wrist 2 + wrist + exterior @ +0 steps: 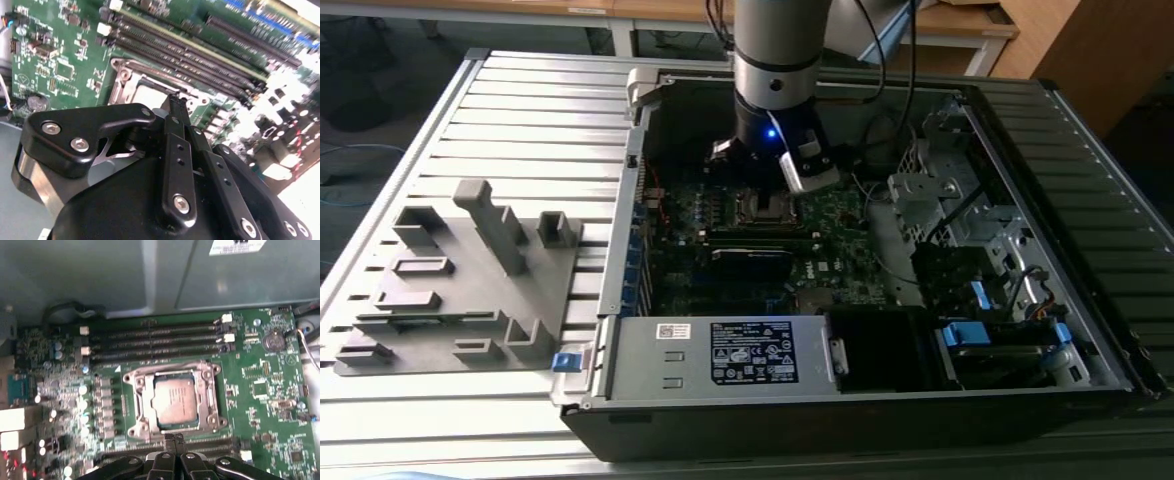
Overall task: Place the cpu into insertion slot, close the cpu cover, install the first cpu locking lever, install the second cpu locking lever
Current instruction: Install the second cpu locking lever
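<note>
My gripper is pinched shut with nothing in it; the cpu sits in its insertion slot just ahead of my tips, the cpu cover framing it.

No print but "DELL" on the motherboard can be made out in these pictures. In the exterior view a black label with pale lines of print sits on the grey power supply box at the near side of the open computer case, and a small white sticker lies just beside it on the exterior view's left; both are too small to read. In the first wrist view a white label with dark marks sits on a grey metal wall above the green motherboard, cut off and blurred. Faint white markings on the motherboard in both wrist views cannot be read.
</note>
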Controlling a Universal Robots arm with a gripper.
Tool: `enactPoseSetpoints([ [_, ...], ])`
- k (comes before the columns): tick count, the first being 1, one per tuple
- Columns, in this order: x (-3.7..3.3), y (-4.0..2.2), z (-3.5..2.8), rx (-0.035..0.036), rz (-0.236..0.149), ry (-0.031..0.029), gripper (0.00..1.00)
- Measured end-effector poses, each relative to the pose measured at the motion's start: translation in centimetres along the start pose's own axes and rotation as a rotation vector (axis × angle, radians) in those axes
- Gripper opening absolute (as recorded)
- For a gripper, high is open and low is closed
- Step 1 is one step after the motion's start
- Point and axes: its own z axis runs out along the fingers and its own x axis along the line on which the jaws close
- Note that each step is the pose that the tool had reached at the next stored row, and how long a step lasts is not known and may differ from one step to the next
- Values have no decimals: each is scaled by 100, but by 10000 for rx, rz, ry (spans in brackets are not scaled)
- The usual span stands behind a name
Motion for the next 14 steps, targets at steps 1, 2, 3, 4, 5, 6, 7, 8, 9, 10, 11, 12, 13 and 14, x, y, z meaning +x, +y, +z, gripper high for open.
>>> enactPoseSetpoints([
  [1, -3, 23, 12, 2, 9, -1, 11],
  [2, -9, 46, 23, 5, 19, -2, 11],
  [3, -18, 67, 35, 7, 25, -3, 11],
  [4, -27, 88, 46, 9, 34, -5, 11],
  [5, -37, 109, 56, 13, 41, -6, 11],
  [6, -48, 129, 67, 16, 49, -7, 11],
  [7, -57, 149, 77, 19, 57, -8, 11],
  [8, -69, 168, 87, 20, 64, -9, 11],
  [9, -80, 184, 96, 22, 78, -10, 11],
  [10, -86, 188, 101, 26, 113, -15, 11],
  [11, -85, 189, 104, 36, 182, -22, 11],
  [12, -86, 190, 107, 45, 266, -31, 11],
  [13, -86, 190, 109, 53, 363, -40, 11],
  [14, -85, 190, 112, 62, 477, -51, 11],
])
